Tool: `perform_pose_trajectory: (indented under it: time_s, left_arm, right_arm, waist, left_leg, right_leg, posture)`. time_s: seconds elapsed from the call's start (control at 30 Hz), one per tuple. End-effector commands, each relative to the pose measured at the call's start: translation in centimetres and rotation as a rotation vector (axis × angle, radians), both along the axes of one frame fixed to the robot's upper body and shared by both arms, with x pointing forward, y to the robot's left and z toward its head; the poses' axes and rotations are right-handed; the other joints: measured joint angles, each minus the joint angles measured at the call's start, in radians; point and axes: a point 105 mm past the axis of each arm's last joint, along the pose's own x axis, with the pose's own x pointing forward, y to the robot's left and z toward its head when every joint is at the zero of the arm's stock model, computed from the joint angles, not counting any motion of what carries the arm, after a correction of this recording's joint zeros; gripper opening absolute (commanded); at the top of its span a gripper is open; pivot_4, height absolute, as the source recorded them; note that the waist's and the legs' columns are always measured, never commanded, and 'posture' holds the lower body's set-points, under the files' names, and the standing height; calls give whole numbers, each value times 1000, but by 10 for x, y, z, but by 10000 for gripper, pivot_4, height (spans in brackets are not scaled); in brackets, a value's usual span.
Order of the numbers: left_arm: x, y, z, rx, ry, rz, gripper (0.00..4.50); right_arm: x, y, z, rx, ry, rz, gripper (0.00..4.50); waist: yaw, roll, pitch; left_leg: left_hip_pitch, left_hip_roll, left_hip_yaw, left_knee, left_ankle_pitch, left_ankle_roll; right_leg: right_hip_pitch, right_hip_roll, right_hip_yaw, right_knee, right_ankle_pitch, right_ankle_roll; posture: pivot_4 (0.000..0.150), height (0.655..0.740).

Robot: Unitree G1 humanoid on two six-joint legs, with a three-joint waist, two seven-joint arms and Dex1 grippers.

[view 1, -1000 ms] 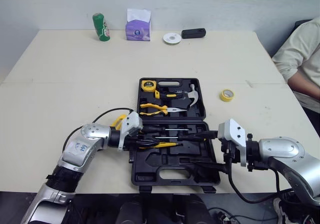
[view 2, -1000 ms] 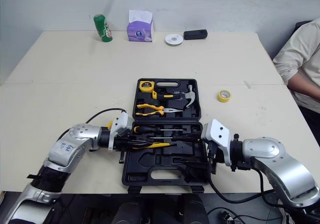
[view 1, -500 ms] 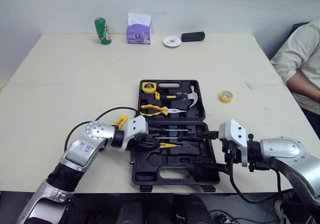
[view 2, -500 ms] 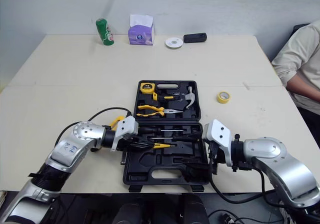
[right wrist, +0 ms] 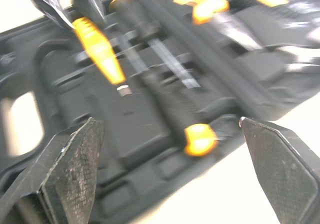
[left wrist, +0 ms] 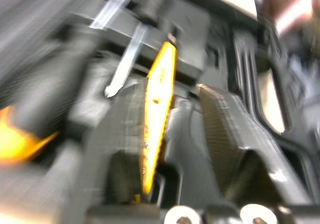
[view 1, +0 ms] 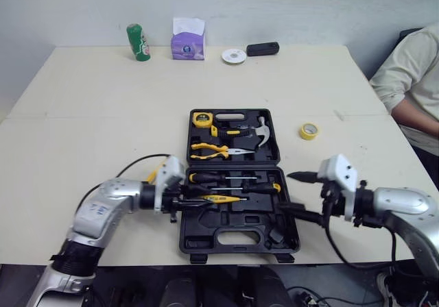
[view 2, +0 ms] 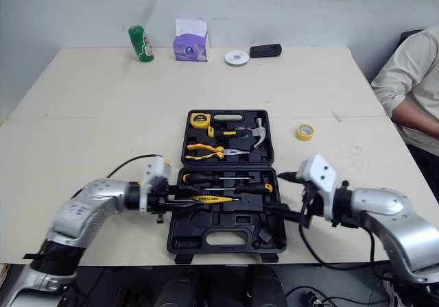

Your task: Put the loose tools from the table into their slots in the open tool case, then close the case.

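Observation:
The black tool case point(view 1: 236, 233) lies open at the table's near edge. Its far half holds a tape measure point(view 1: 203, 119), pliers point(view 1: 210, 149) and a hammer point(view 1: 259, 133). Screwdrivers point(view 1: 226, 179) lie in the near half. A slim yellow-handled tool point(view 1: 221, 199) lies below them, pointing right. My left gripper point(view 1: 184, 201) is at the case's left rim, open, its fingers apart on either side of that tool's handle end point(left wrist: 159, 99). My right gripper point(view 1: 288, 192) hovers wide open at the case's right rim, with nothing between its fingers point(right wrist: 75, 159).
A yellow tape roll point(view 1: 309, 130) lies right of the case. A small yellow object point(view 1: 153, 175) lies left of it, partly behind my left wrist. At the far edge are a green can point(view 1: 138, 42), tissue box point(view 1: 188, 40), white disc point(view 1: 234, 55) and black object point(view 1: 263, 48). A person's sleeve point(view 1: 411, 81) is at the right.
My left gripper has opened and drawn back to the case's left rim, leaving the yellow-handled tool in the near half. The right gripper has shifted a little to the right.

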Motion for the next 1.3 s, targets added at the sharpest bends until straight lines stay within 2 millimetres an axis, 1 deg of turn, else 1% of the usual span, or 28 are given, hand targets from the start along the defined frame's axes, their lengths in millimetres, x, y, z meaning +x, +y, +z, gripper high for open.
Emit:
perform_pose_trajectory:
  time_s: [0.03,0.07,0.1,0.23,0.3,0.33,0.37,0.43,0.47,0.53,0.6,0.67,0.8,0.83,0.87,0.93,1.03,1.07,1.13,1.17,1.2,1.27,1.3]
  left_arm:
    - [3,60,23,-14,-67,250,39728]
    - [2,80,21,12,-67,329,44547]
    - [-1,93,18,35,-66,384,44547]
    - [-11,163,5,156,-73,661,44547]
    - [-14,199,6,211,-109,822,44547]
    - [-19,222,7,246,-126,919,44547]
    - [-22,237,8,270,-137,979,44547]
    - [-29,254,10,279,-151,1029,44547]
    - [-31,260,12,284,-162,1037,44547]
    - [-34,270,15,291,-176,1065,44547]
    - [-34,280,16,296,-174,1108,44547]
    - [-34,287,14,326,-155,1130,44547]
    - [-26,277,12,316,-138,1075,44547]
    - [-25,273,13,310,-132,1059,44547]
    - [-23,268,13,305,-126,1036,44547]
    - [-19,255,13,304,-118,980,44547]
    - [-15,226,15,292,-101,851,44547]
    - [-15,219,15,289,-98,820,44547]
    - [-16,188,15,278,-83,701,44547]
    - [-18,173,12,291,-73,647,44547]
    - [-21,163,9,306,-62,609,44547]
    - [-23,155,7,323,-51,587,44547]
    - [-25,148,4,331,-43,573,44547]
  right_arm:
    - [5,-39,16,44,-58,-136,45000]
    - [6,-54,14,31,-57,-187,45000]
    - [6,-65,12,22,-55,-223,45000]
    - [2,-123,3,-33,-40,-413,45000]
    - [-2,-151,-1,-69,-37,-502,45000]
    - [-6,-171,-2,-89,-38,-567,45000]
    - [-9,-183,-2,-102,-40,-608,45000]
    - [-14,-204,-2,-129,-47,-676,45000]
    - [-15,-212,-3,-140,-49,-702,45000]
    - [-16,-221,-4,-159,-56,-735,45000]
    - [-16,-226,-4,-174,-64,-755,45000]
    - [-15,-227,-6,-173,-74,-757,45000]
    - [-16,-219,-6,-160,-80,-732,45000]
    - [-15,-216,-5,-159,-83,-722,45000]
    - [-14,-210,-4,-156,-89,-705,45000]
    - [-11,-198,0,-143,-101,-667,45000]
    - [-6,-176,8,-113,-120,-602,45000]
    - [-5,-172,10,-105,-121,-588,45000]
    - [-2,-146,15,-60,-116,-499,45000]
    - [-2,-130,16,-36,-107,-444,45000]
    - [-2,-117,17,-20,-98,-397,45000]
    - [-3,-105,18,-8,-87,-364,45000]
    - [-5,-87,19,0,-78,-299,45000]
  waist:
    - [-1,0,0]
    - [0,0,0]
    - [-1,0,0]
    - [2,0,0]
    - [6,0,0]
    - [6,0,0]
    - [5,0,0]
    - [2,0,0]
    - [0,1,1]
    - [-2,1,1]
    - [-5,2,1]
    - [-11,2,1]
    - [-22,2,1]
    - [-23,2,1]
    - [-24,2,1]
    - [-25,2,1]
    - [-25,2,1]
    - [-25,2,1]
    - [-25,2,1]
    - [-25,2,1]
    - [-25,2,1]
    - [-25,2,1]
    - [-23,2,1]
  left_leg:
    - [0,0,0,0,0,0]
    - [0,0,1,-1,0,0]
    - [0,0,1,-1,-1,0]
    - [-1,-1,4,-1,-3,3]
    - [-3,-1,5,-1,-4,4]
    - [-3,-1,4,-1,-5,6]
    - [-3,-1,4,-1,-9,2]
    - [-3,-1,4,-2,-10,1]
    - [-3,-1,5,-3,-10,1]
    - [-3,-1,5,-3,-10,0]
    - [-3,0,5,-4,-10,-1]
    - [-2,0,5,-5,-9,-2]
    - [-1,0,6,-9,-8,-4]
    - [-1,-1,6,-10,-5,-9]
    - [-1,-1,7,-11,-4,-10]
    - [1,-1,7,-14,-3,-11]
    - [1,-1,7,-15,-3,-12]
    - [1,-1,7,-16,-3,-12]
    - [1,-1,7,-15,-3,-12]
    - [1,-1,7,-16,-3,-12]
    - [2,-1,7,-16,-3,-12]
    - [2,-1,7,-16,-3,-12]
    - [2,-1,7,-16,-2,-12]
  right_leg:
    - [0,0,0,0,0,0]
    - [0,0,0,-1,0,0]
    - [0,0,0,-1,0,0]
    - [-3,0,2,-2,0,0]
    - [-5,-1,3,-2,0,0]
    - [-5,-1,3,-2,0,0]
    - [-6,-1,3,-2,0,0]
    - [-7,-1,3,-2,0,0]
    - [-7,-1,3,-2,0,0]
    - [-8,-1,4,-2,0,-1]
    - [-8,-1,4,-2,-1,-1]
    - [-8,-1,4,-2,-1,-1]
    - [-8,-1,4,-2,-1,-1]
    - [-8,-1,5,-2,-1,-1]
    - [-8,-1,5,-2,-1,-1]
    - [-9,-1,5,-2,-1,-1]
    - [-9,-1,5,-2,-1,-2]
    - [-9,-1,5,-2,-1,-2]
    - [-9,-1,5,-2,-1,-2]
    - [-8,-1,6,-2,-1,-2]
    - [-8,-1,6,-2,-1,-2]
    - [-8,-1,6,-2,-1,-2]
    - [-8,-1,6,-2,-1,-2]
  posture:
    - [1500,7316]
    - [1500,7316]
    - [1500,7316]
    - [1500,7316]
    - [1500,7316]
    - [1500,7316]
    - [1500,7316]
    - [1500,7316]
    - [1500,7316]
    - [1500,7316]
    - [1500,7316]
    - [1500,7316]
    - [1500,7316]
    - [1500,7316]
    - [1500,7316]
    - [1500,7316]
    - [1500,7316]
    - [1500,7316]
    - [1500,7316]
    - [1500,7316]
    - [1500,7316]
    - [1500,7316]
    - [1500,7316]
